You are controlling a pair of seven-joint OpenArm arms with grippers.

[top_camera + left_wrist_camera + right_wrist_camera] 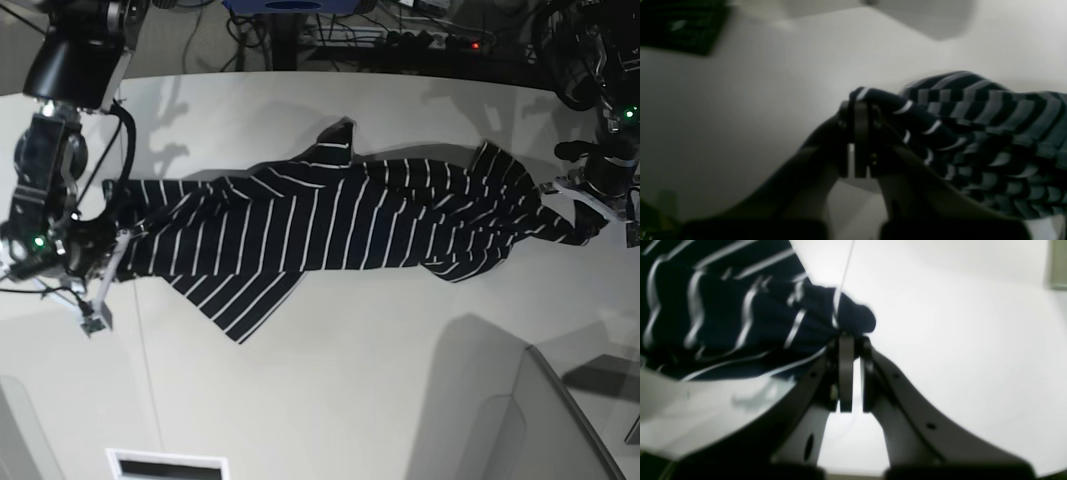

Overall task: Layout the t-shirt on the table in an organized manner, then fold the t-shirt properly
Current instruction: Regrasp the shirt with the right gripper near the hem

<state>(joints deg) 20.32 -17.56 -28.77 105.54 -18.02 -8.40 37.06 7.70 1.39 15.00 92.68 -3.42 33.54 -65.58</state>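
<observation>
Striped t-shirt (330, 220) stretched lengthwise across the white surface (380, 400) between both arms; left pincer (860, 110) clamped on one bunched end at the base view's right; right pincer (851, 340) clamped on the other end; one sleeve sticking up near the middle.

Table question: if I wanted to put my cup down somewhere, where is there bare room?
The table is bare below the t-shirt, and in the strip above it. The shirt's ends are crowded: the left gripper and right gripper pinch them.
</observation>
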